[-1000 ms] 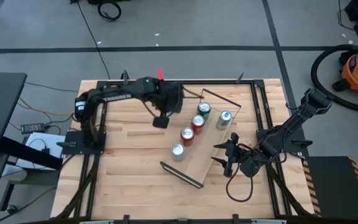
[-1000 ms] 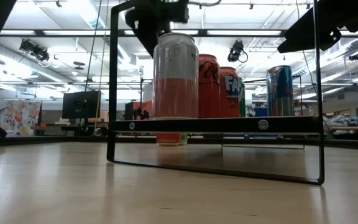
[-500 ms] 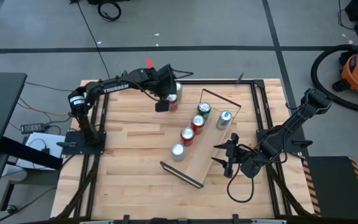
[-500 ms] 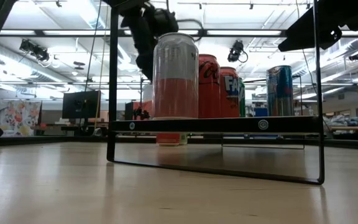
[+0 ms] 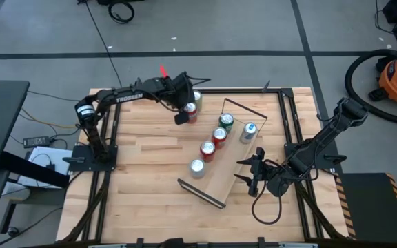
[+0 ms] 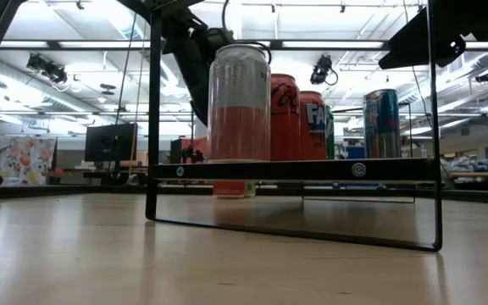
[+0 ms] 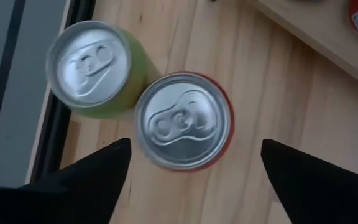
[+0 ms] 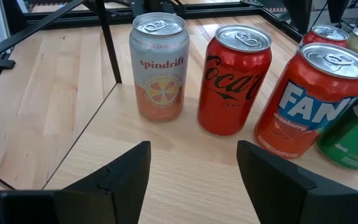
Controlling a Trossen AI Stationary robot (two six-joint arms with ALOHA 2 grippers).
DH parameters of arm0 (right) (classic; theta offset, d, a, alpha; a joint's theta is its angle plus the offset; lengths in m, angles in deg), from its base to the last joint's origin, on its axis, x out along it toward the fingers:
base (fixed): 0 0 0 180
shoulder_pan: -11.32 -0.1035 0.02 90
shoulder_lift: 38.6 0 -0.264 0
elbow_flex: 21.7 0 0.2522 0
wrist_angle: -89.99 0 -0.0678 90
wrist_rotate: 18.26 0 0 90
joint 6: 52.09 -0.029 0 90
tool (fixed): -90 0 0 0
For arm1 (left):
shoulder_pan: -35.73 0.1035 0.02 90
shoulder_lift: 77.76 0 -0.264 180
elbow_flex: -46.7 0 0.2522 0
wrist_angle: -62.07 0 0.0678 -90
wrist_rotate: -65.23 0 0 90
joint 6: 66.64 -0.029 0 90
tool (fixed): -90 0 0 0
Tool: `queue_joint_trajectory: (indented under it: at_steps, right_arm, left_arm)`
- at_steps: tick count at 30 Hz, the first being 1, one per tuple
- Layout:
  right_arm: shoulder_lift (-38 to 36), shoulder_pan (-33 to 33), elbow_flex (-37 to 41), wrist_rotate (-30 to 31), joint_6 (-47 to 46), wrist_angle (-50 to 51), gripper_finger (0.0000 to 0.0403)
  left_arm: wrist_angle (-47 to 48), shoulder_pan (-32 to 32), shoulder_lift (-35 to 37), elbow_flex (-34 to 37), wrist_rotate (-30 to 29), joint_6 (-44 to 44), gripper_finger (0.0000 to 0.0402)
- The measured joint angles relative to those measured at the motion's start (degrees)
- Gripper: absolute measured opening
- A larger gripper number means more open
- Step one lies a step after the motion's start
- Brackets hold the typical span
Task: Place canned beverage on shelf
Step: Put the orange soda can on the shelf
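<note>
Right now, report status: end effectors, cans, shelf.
Left end effector open above red can, green can beside it. Right end effector open, waiting by shelf. Five cans on shelf.

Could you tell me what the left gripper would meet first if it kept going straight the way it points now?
Most likely the red can: the open left gripper hangs above it, fingers either side of its lid; the green can stands just beside.
</note>
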Motion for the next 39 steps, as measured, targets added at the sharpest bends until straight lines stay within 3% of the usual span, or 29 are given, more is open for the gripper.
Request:
queue_joint_trajectory:
  at_steps: [4, 15, 23, 34, 39]
  right_arm:
    - [0.0, 0.0, 0.0, 0.0, 0.0, 0.0, 0.0250]
    - [0.0, 0.0, 0.0, 0.0, 0.0, 0.0, 0.0250]
    - [0.0, 0.0, 0.0, 0.0, 0.0, 0.0, 0.0250]
    - [0.0, 0.0, 0.0, 0.0, 0.0, 0.0, 0.0250]
    - [0.0, 0.0, 0.0, 0.0, 0.0, 0.0, 0.0250]
  left_arm:
    - [-2.9, -0.3, 0.0, 1.5, 0.0, -0.8, 0.0396]
    - [-10.9, -0.4, -0.1, 4.0, -1.0, -2.0, 0.0394]
    - [-9.6, -0.6, -0.8, 3.9, -1.0, -1.5, 0.0393]
    - [-9.6, -1.4, -3.3, 3.9, -1.3, -1.8, 0.0385]
    - [-9.5, -1.4, -3.3, 3.9, -1.4, -1.5, 0.0349]
